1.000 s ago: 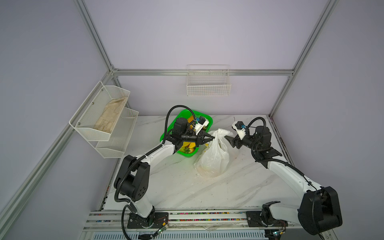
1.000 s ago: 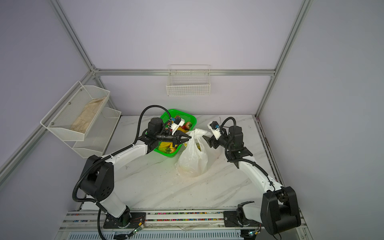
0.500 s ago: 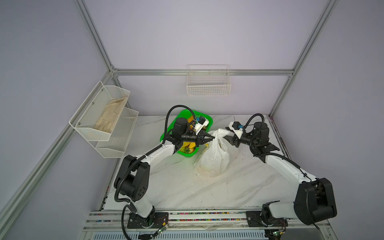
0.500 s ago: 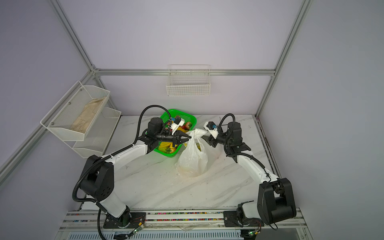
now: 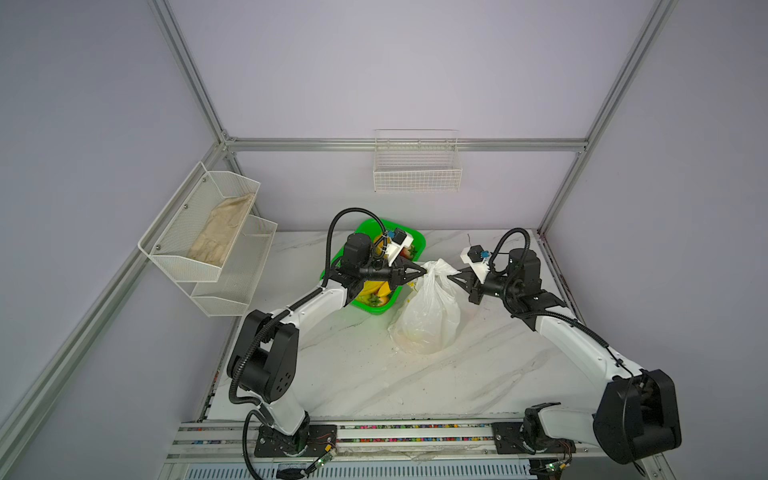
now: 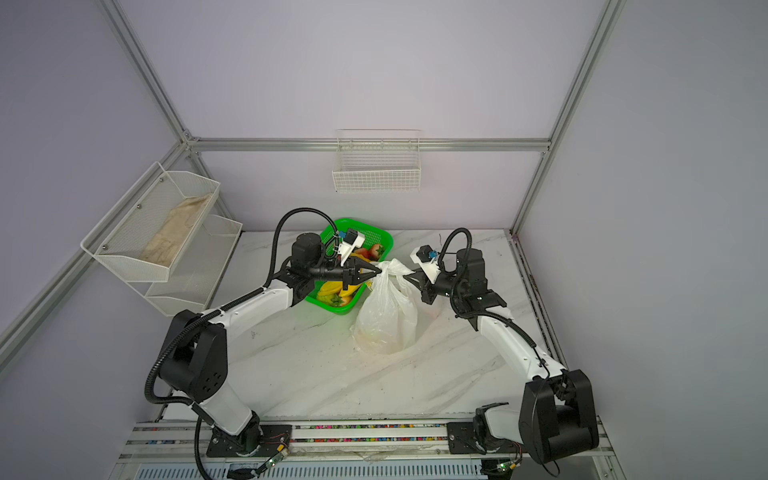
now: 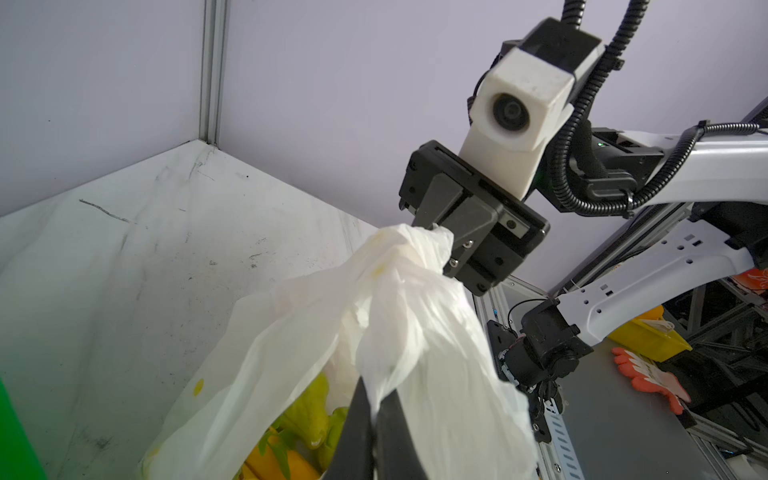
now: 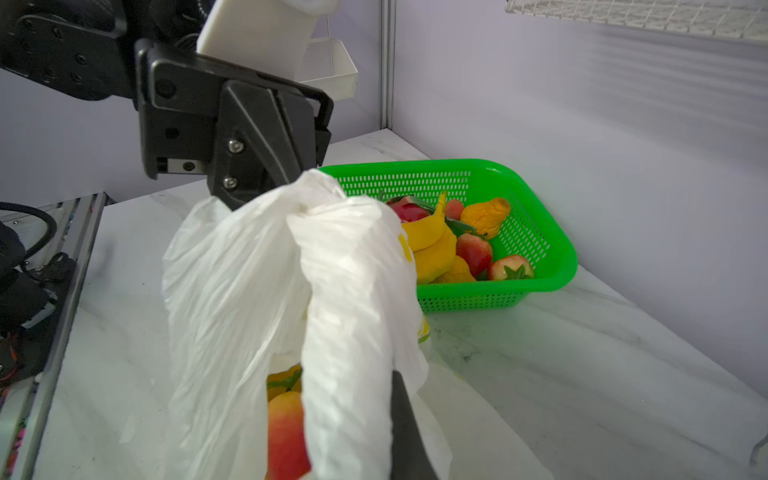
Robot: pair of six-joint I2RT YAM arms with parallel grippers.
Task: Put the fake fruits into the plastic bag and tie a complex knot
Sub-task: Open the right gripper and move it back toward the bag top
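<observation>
At mid-frame in both top views, on the tabletop, I've got the plastic bag standing, with the green basket just beside it at left. The left gripper pinches one side of the bag's bunched top and the right gripper pinches the opposite side. Fake fruits show inside the bag.

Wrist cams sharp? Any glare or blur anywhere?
Left wrist view: near fingers and green basket edge blurred, plastic bag fairly sharp. Right wrist view: bag foreground soft, basket crisp. Both top views: even light, no harsh glare.
</observation>
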